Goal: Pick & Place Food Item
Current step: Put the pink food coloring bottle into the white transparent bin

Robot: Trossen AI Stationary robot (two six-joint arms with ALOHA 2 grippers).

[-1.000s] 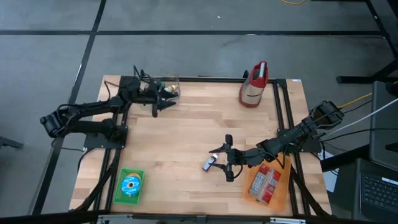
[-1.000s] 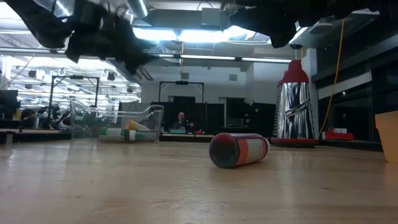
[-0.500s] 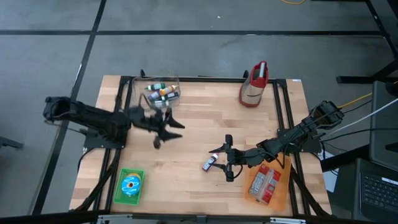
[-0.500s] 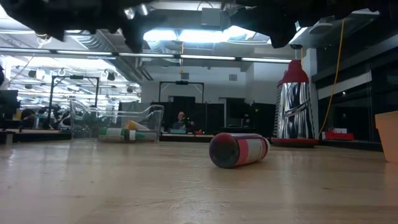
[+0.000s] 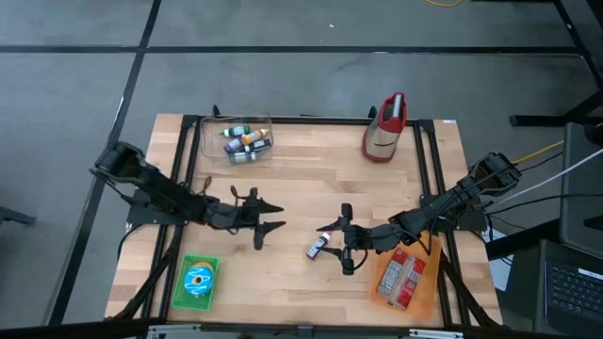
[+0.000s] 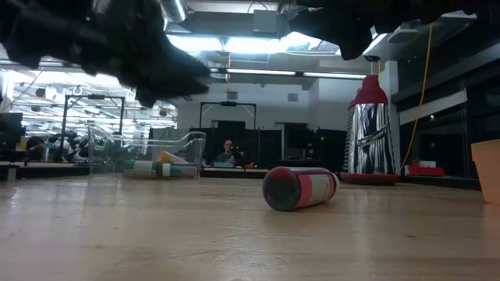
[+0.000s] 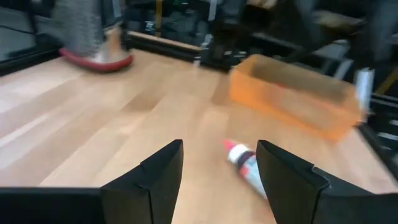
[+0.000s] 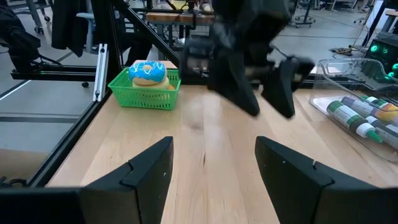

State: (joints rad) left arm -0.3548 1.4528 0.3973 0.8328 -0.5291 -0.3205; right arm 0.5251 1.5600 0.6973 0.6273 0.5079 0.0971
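A small bottle (image 5: 318, 248) with a red label and a white cap lies on its side on the wooden table, right of centre; the low view shows the bottle (image 6: 299, 187) at an angle. My right gripper (image 5: 341, 238) stands open just right of it, fingers level and pointing toward the table's left. I see no touch there. My left gripper (image 5: 275, 217) hangs open above the table's middle, left of the bottle, and points at the bottle (image 7: 245, 165). In the right wrist view the bottle is hidden below the fingers.
An orange tray (image 5: 424, 287) holding a packet sits at the near right. A green basket (image 5: 198, 281) with a blue doughnut is near left. A clear tub (image 5: 240, 141) of tubes is far left, a red and silver grater (image 5: 386, 127) far right.
My left gripper has swung from above the clear tub toward the table's near edge and its middle, sinking a little, and now points at the bottle; its fingers stay open. The bottle has not moved.
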